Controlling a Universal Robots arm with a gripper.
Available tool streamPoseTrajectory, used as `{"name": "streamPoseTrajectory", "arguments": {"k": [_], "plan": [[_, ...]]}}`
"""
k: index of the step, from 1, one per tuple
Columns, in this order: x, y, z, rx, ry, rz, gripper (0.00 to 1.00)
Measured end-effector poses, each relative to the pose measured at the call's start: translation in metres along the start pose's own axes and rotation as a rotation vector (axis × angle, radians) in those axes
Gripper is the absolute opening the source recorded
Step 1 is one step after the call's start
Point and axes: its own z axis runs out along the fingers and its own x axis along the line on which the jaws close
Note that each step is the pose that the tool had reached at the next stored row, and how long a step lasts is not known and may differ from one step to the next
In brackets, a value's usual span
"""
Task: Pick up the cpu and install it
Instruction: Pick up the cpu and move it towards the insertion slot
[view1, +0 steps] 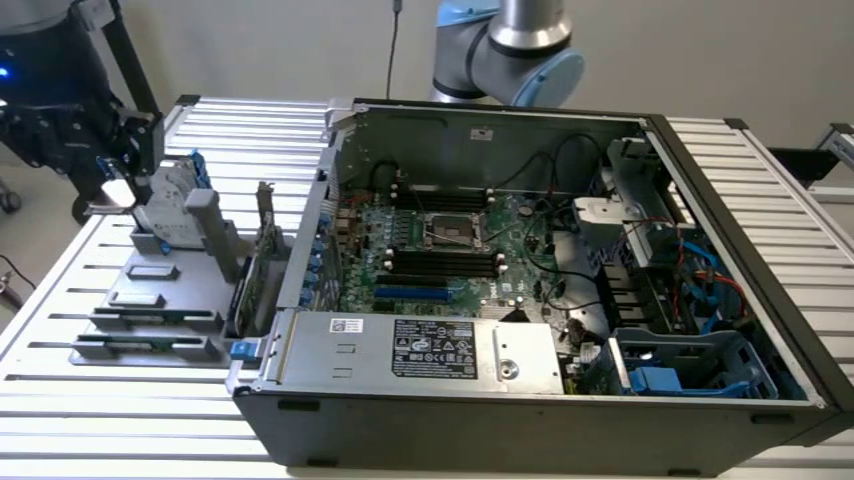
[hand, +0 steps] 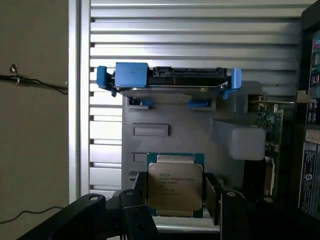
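The jaws clamp the cpu (hand: 175, 186) by its edges (a thin hold) over the grey tray (hand: 200, 135); a tilt could let it slip.

we count one chip (hand: 175, 185), one gripper (hand: 175, 202) with two black fingers (hand: 140, 197), and two robot arms (view1: 514, 50). we see one hard drive (hand: 170, 82) with two blue rails (hand: 131, 75), one green card (hand: 269, 122) and one grey tray (hand: 185, 135). we count one open computer case (view1: 534, 420), and inside it one green circuit board (view1: 521, 280), one square socket (view1: 450, 232) and one labelled power supply box (view1: 414, 350). there is one slatted table (view1: 134, 420). we cannot count the small parts in the tray's slots.
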Motion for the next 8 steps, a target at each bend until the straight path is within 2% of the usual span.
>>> {"name": "streamPoseTrajectory", "arguments": {"k": [5,8], "plan": [[-0.021,-0.0001,-0.0239,-0.001,0.006,-0.002,0.54],[-0.034,0.0,-0.0344,-0.0009,0.01,-0.003,0.54]]}}
